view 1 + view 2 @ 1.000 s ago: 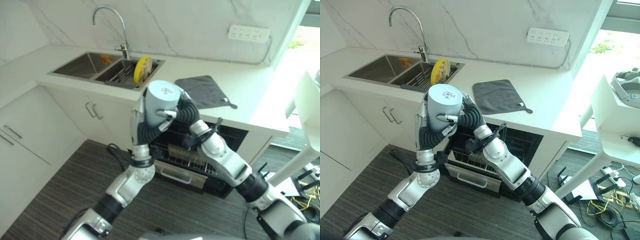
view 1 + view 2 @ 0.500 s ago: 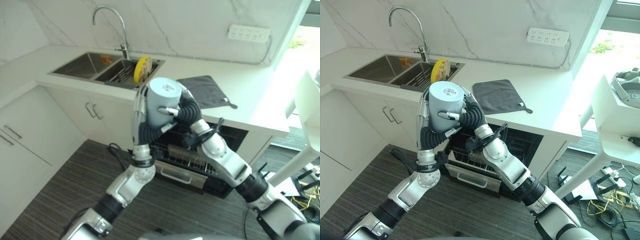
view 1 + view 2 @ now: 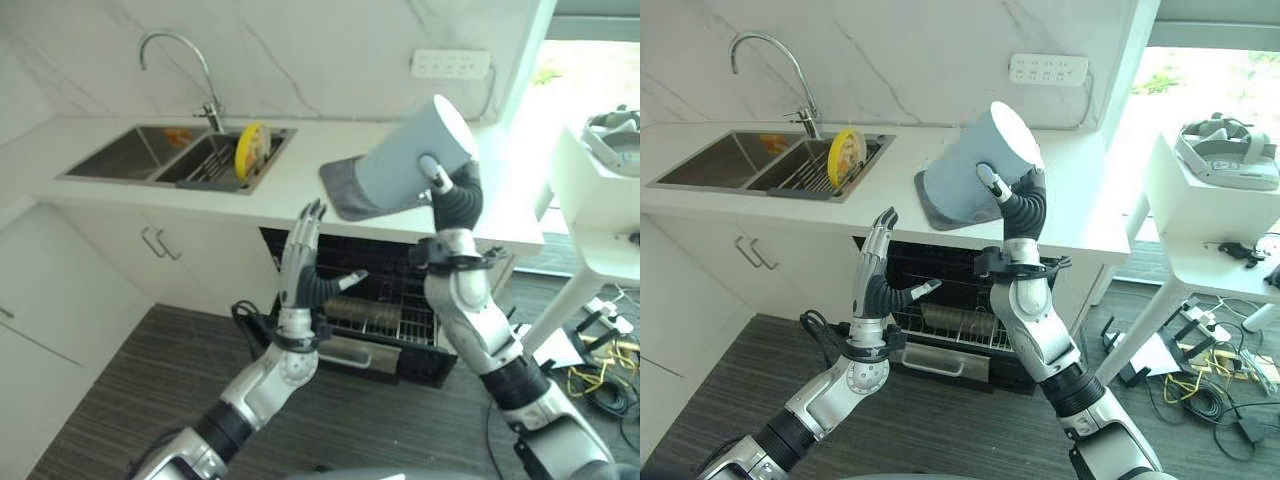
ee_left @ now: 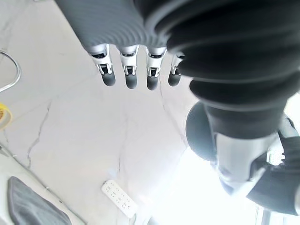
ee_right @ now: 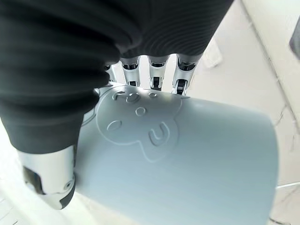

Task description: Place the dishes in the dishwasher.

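1. Cup (image 3: 975, 165), pale blue, was held tilted by the right hand (image 3: 1018, 203), above the white counter (image 3: 1080, 215).
2. Left hand (image 3: 878, 275) was raised, fingers straight, before the open dishwasher (image 3: 940, 320).
3. Dark striped flooring (image 3: 960, 420) lay below.

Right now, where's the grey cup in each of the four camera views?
Left eye view: grey cup upper middle, in the right hand.
Right eye view: cup at centre top.
Left wrist view: its rim beside the thumb.
Right wrist view: cup up close.
Shared landmark: power strip.
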Available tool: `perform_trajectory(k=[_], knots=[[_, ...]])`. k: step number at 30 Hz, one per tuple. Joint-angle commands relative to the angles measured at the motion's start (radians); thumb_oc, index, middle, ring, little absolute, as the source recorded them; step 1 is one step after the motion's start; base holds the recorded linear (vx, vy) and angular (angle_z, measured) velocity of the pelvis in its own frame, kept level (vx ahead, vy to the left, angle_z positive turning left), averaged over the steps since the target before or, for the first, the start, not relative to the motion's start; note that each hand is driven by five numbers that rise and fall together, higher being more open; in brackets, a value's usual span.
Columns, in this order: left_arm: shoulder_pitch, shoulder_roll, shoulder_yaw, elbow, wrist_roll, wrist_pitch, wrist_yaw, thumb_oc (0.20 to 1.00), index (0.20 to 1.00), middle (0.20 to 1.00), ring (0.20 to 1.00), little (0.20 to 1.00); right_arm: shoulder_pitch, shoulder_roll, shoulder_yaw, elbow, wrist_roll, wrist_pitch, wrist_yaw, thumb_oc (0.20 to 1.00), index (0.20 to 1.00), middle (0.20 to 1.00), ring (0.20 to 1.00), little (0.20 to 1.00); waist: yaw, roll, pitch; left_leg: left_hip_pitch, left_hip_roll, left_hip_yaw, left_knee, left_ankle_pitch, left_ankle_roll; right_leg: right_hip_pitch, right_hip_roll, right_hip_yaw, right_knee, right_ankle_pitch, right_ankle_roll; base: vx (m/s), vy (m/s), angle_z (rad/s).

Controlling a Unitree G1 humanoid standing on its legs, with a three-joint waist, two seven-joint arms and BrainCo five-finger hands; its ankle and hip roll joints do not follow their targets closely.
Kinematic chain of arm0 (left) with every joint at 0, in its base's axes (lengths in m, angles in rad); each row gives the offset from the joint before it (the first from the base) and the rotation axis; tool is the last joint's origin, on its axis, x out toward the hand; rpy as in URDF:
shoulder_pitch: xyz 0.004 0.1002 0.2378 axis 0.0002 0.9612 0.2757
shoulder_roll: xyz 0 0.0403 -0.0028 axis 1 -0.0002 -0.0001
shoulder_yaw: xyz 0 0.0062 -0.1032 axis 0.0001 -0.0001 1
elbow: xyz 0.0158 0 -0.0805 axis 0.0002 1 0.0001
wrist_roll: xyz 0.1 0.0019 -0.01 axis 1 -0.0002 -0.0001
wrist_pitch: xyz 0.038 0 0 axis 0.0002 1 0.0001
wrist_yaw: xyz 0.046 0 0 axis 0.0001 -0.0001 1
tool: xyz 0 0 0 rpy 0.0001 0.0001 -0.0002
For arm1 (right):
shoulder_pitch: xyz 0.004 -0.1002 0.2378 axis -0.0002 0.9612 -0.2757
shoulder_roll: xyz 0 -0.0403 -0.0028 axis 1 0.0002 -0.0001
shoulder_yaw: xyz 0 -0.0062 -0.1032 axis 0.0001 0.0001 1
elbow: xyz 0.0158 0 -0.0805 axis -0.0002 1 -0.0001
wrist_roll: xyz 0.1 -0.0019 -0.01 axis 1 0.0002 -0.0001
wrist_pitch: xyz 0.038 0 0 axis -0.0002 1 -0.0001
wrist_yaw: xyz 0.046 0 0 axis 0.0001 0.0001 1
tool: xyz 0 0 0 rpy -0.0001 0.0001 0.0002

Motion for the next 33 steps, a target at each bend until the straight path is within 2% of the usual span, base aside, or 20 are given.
perform_trajectory(k=[1, 3, 7, 10, 11, 12, 13, 14, 17, 21, 22, 23, 24, 29, 33], knots=[[-0.035, 0.04, 0.006, 0.012, 0.006, 0.025, 0.005, 1.0, 1.0, 1.0, 1.0, 1.0, -0.065, 0.024, -0.05, -0.08, 0.008, -0.104, -0.014, 0.2, 0.2, 0.2, 0.2, 0.2, 0.007, -0.078, 0.003, 0.033, -0.041, 0.075, 0.004, -0.067, 0.02, 0.005, -0.004, 0.089, 0.01, -0.009, -0.013, 0.04, 0.011, -0.09], [-0.022, 0.052, 0.018, 0.016, 0.002, 0.033, -0.036, 1.0, 1.0, 1.0, 1.0, 1.0, -0.037, 0.012, -0.071, -0.078, 0.023, -0.115, -0.01, 0.2, 0.2, 0.2, 0.2, 0.2, -0.005, -0.077, 0.003, 0.035, -0.04, 0.082, 0.004, -0.068, 0.019, 0.002, -0.001, 0.099, 0.01, -0.008, -0.013, 0.05, 0.018, -0.06], [0.014, 0.08, 0.014, 0.055, -0.059, 0.018, -0.215, 1.0, 1.0, 1.0, 1.0, 1.0, 0.02, -0.025, -0.111, -0.065, 0.058, -0.082, 0.055, 0.2, 0.2, 0.2, 0.2, 0.2, -0.033, -0.07, 0.01, 0.039, -0.037, 0.102, 0.004, -0.068, 0.019, -0.007, 0.004, 0.125, 0.009, -0.003, -0.011, 0.07, 0.039, -0.2], [0.028, 0.101, -0.009, 0.084, -0.079, 0.035, -0.383, 1.0, 1.0, 1.0, 1.0, 1.0, 0.046, -0.048, -0.124, -0.041, 0.064, -0.024, 0.104, 0.2, 0.2, 0.2, 0.2, 0.2, -0.049, -0.064, 0.013, 0.044, -0.035, 0.115, 0.004, -0.069, 0.018, -0.011, 0.007, 0.144, 0.006, 0.0, -0.009, 0.11, 0.044, -0.2], [0.038, 0.113, -0.021, 0.106, -0.134, 0.041, -0.49, 1.0, 1.0, 1.0, 1.0, 1.0, 0.059, -0.061, -0.127, -0.015, 0.084, -0.005, 0.139, 0.2, 0.2, 0.2, 0.2, 0.2, -0.058, -0.06, 0.016, 0.045, -0.035, 0.121, 0.004, -0.068, 0.019, -0.014, 0.008, 0.152, 0.004, 0.003, -0.007, 0.13, 0.038, -0.15], [0.045, 0.118, -0.025, 0.111, -0.111, 0.066, -0.53, 1.0, 1.0, 1.0, 1.0, 1.0, 0.064, -0.069, -0.132, 0.004, 0.103, 0.004, 0.161, 0.2, 0.2, 0.2, 0.2, 0.2, -0.062, -0.058, 0.019, 0.045, -0.035, 0.124, 0.004, -0.066, 0.019, -0.016, 0.009, 0.157, 0.003, 0.005, -0.004, 0.16, 0.037, -0.24], [0.053, 0.133, -0.041, 0.124, -0.104, 0.082, -0.532, 1.0, 1.0, 1.0, 1.0, 1.0, 0.067, -0.076, -0.138, 0.026, 0.131, 0.024, 0.189, 0.2, 0.2, 0.2, 0.2, 0.2, -0.067, -0.056, 0.021, 0.046, -0.035, 0.128, 0.004, -0.065, 0.018, -0.019, 0.009, 0.164, 0.001, 0.008, -0.001, 0.2, 0.03, -0.3], [0.056, 0.181, -0.035, 0.142, -0.09, 0.075, -0.524, 1.0, 1.0, 1.0, 1.0, 1.0, 0.079, -0.105, -0.145, 0.075, 0.15, 0.053, 0.257, 0.2, 0.2, 0.2, 0.2, 0.2, -0.076, -0.051, 0.039, 0.037, -0.034, 0.134, 0.004, -0.06, 0.018, -0.038, 0.008, 0.175, -0.001, 0.017, 0.004, 0.15, 0.023, -0.35], [0.025, 0.217, -0.028, 0.148, -0.066, 0.068, -0.502, 1.0, 1.0, 1.0, 1.0, 1.0, 0.034, -0.136, -0.144, 0.111, 0.129, 0.085, 0.293, 0.2, 0.2, 0.2, 0.2, 0.2, -0.075, -0.045, 0.071, -0.001, -0.037, 0.124, 0.008, -0.052, 0.018, -0.08, 0.005, 0.189, 0.001, 0.028, 0.006, -0.05, 0.015, -0.32], [-0.091, 0.248, -0.04, 0.187, -0.04, 0.073, -0.476, 1.0, 1.0, 1.0, 1.0, 1.0, -0.13, -0.189, -0.123, 0.209, 0.122, 0.139, 0.336, 0.2, 0.2, 0.2, 0.2, 0.2, -0.079, -0.028, 0.168, -0.089, -0.046, 0.093, 0.034, -0.036, 0.019, -0.164, 0.0, 0.22, 0.008, 0.052, 0.002, -0.22, 0.028, -0.12], [-0.091, 0.248, -0.04, 0.187, -0.04, 0.073, -0.476, 1.0, 1.0, 1.0, 1.0, 1.0, -0.13, -0.189, -0.123, 0.209, 0.122, 0.139, 0.336, 0.2, 0.2, 0.2, 0.2, 0.2, -0.079, -0.028, 0.168, -0.089, -0.046, 0.093, 0.034, -0.036, 0.019, -0.164, 0.0, 0.22, 0.008, 0.052, 0.002, -0.23, 0.03, -0.03], [-0.152, 0.261, -0.056, 0.198, -0.022, 0.093, -0.485, 1.0, 1.0, 1.0, 1.0, 1.0, -0.214, -0.223, -0.106, 0.279, 0.131, 0.155, 0.372, 0.2, 0.2, 0.2, 0.2, 0.2, -0.082, -0.018, 0.225, -0.138, -0.053, 0.08, 0.07, -0.034, 0.018, -0.204, -0.003, 0.235, 0.015, 0.063, -0.003, -0.19, 0.034, -0.01], [-0.171, 0.273, -0.063, 0.198, -0.019, 0.098, -0.487, 1.0, 1.0, 1.0, 1.0, 1.0, -0.243, -0.235, -0.098, 0.304, 0.123, 0.165, 0.389, 0.2, 0.2, 0.2, 0.2, 0.2, -0.083, -0.013, 0.245, -0.157, -0.055, 0.076, 0.089, -0.034, 0.016, -0.218, -0.005, 0.239, 0.02, 0.066, -0.005, -0.21, 0.043, -0.07], [-0.217, 0.323, -0.075, 0.17, -0.021, 0.12, -0.507, 1.0, 1.0, 1.0, 1.0, 1.0, -0.329, -0.261, -0.068, 0.392, 0.088, 0.192, 0.432, 0.2, 0.2, 0.2, 0.2, 0.2, -0.08, 0.001, 0.31, -0.202, -0.069, 0.069, 0.136, -0.04, 0.012, -0.255, -0.021, 0.232, 0.033, 0.073, -0.008, -0.08, 0.045, -0.04], [-0.244, 0.358, -0.08, 0.168, -0.013, 0.124, -0.53, 1.0, 1.0, 1.0, 1.0, 1.0, -0.405, -0.26, -0.049, 0.466, 0.049, 0.222, 0.461, 0.2, 0.2, 0.2, 0.2, 0.2, -0.068, 0.008, 0.338, -0.218, -0.076, 0.072, 0.144, -0.044, 0.012, -0.276, -0.033, 0.217, 0.038, 0.08, -0.003, -0.08, 0.039, 0.04]])
